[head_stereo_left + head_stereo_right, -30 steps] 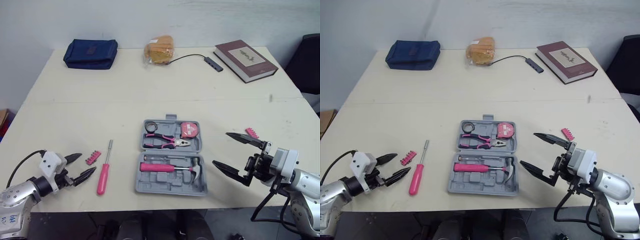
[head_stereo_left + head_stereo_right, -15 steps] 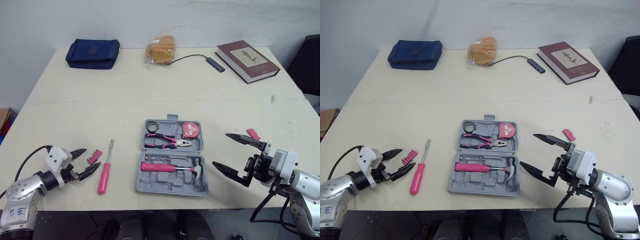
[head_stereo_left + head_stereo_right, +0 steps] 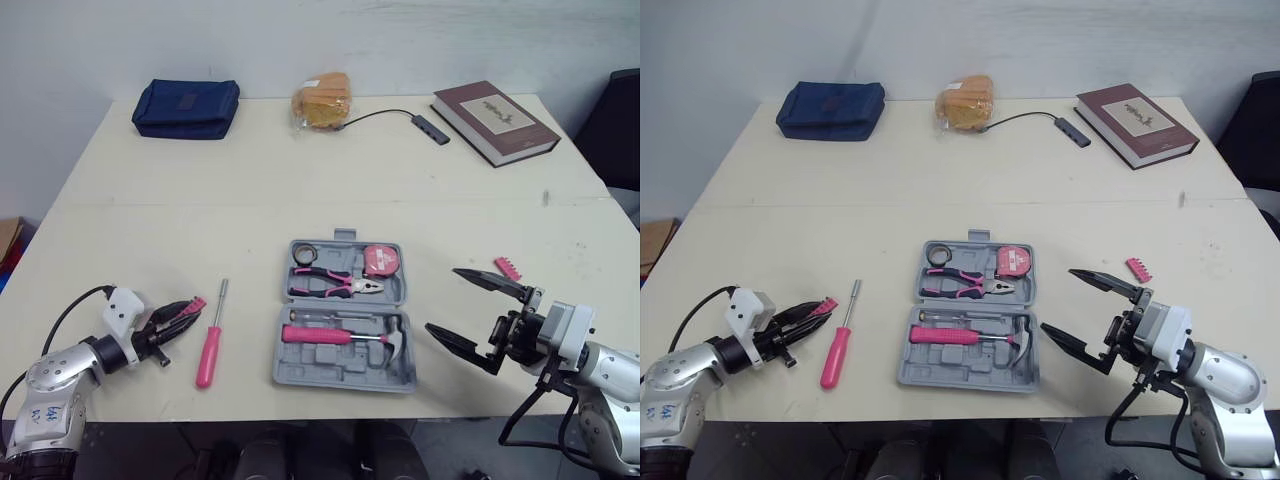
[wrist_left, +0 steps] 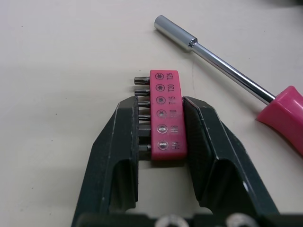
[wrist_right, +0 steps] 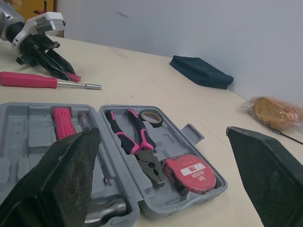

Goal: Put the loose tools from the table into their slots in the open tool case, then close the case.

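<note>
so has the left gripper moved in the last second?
Yes. The left gripper has advanced toward the screwdriver, which lies where it did, and its fingers now close on the pink bit holder beside the shaft.

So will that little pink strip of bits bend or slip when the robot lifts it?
Probably stiff: the pink bit strip looks like moulded plastic holding short metal bits. Likely light, being small beside the screwdriver. It might slip or twist, since the left gripper pinches it with one finger on the narrow bit tips.
</note>
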You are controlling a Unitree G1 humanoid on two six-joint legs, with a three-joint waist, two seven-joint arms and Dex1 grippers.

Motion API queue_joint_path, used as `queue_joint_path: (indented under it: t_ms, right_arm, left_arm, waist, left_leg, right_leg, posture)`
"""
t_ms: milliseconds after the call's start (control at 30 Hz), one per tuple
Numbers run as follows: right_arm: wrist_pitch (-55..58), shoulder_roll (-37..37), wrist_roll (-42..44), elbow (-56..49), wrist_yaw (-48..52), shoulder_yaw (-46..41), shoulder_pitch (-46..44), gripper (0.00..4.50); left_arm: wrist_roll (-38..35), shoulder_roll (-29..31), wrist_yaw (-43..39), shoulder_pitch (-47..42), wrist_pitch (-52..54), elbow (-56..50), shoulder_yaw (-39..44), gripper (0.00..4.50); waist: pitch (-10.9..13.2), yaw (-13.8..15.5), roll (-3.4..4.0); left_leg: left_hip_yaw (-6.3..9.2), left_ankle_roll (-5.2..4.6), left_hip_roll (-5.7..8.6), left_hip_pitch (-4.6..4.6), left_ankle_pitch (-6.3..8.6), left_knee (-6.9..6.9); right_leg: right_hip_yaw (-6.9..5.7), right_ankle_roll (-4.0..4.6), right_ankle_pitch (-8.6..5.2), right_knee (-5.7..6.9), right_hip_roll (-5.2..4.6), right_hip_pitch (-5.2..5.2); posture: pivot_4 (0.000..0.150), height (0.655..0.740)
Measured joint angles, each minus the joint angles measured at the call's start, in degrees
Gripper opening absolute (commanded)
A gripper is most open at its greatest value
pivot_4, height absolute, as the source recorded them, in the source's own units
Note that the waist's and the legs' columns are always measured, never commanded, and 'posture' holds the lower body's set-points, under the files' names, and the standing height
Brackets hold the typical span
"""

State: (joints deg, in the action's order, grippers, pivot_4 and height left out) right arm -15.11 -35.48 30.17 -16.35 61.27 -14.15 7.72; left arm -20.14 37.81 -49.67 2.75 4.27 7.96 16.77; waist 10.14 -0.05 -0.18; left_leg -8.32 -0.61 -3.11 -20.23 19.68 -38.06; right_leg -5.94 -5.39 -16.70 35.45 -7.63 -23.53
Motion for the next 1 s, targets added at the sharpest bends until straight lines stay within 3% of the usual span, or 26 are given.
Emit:
queue_joint_path:
  t_ms: [300, 467, 533, 700, 1000]
  right_arm:
    - [0.0, 0.0, 0.0, 0.0, -0.5, 0.0, 0.0, 4.50]
    - [-0.7, 0.0, 0.1, 0.5, 0.9, 0.0, 0.1, 4.50]
    - [-1.0, -0.1, 0.3, 1.3, 2.1, 0.0, 0.2, 4.50]
    - [-1.3, -0.9, 1.5, 3.3, 6.8, 0.2, 0.2, 4.50]
    - [1.5, -2.8, 5.0, 1.5, 12.8, 0.7, 3.1, 4.50]
  left_arm:
    - [-2.4, -0.4, -3.3, -1.1, -1.9, -1.0, 0.5, 0.70]
    - [-6.2, 8.0, -9.5, -5.9, 3.7, -12.9, -0.7, 0.70]
    - [-7.6, 12.5, -12.5, -9.5, 8.1, -20.8, -4.2, 0.70]
    - [-10.9, 16.5, -14.6, -16.6, 19.1, -31.8, -12.2, 0.70]
    - [-4.1, 19.4, -10.5, -26.3, 36.4, -43.4, -30.6, 0.70]
  waist:
    - [0.1, 0.0, -0.25]
    - [0.2, 0.0, -0.42]
    - [0.2, 0.0, -0.39]
    - [0.3, -0.3, -0.33]
    - [0.3, 0.1, -0.40]
  left_leg:
    - [0.02, 0.02, -0.04, -0.07, -0.01, 0.00]
    - [0.01, 0.27, -0.01, -0.12, -0.14, -0.03]
    - [-0.02, 0.25, 0.11, -0.13, -0.13, 0.01]
    - [-0.10, 0.22, 0.19, -0.14, -0.14, 0.01]
    - [-0.05, 0.27, 0.29, -0.14, -0.20, -0.09]
  right_leg:
    - [-0.04, 0.01, 0.00, 0.00, 0.04, -0.04]
    - [-0.02, 0.00, 0.00, -0.04, 0.05, -0.04]
    - [-0.02, -0.03, 0.02, -0.11, 0.14, -0.03]
    - [0.06, -0.13, 0.07, -0.16, 0.26, -0.04]
    - [0.12, -0.12, 0.06, -0.09, 0.46, -0.05]
  posture:
    - [0.150, 0.7400]
    - [0.150, 0.7400]
    - [0.150, 0.7400]
    - [0.150, 0.7400]
    - [0.150, 0.7400]
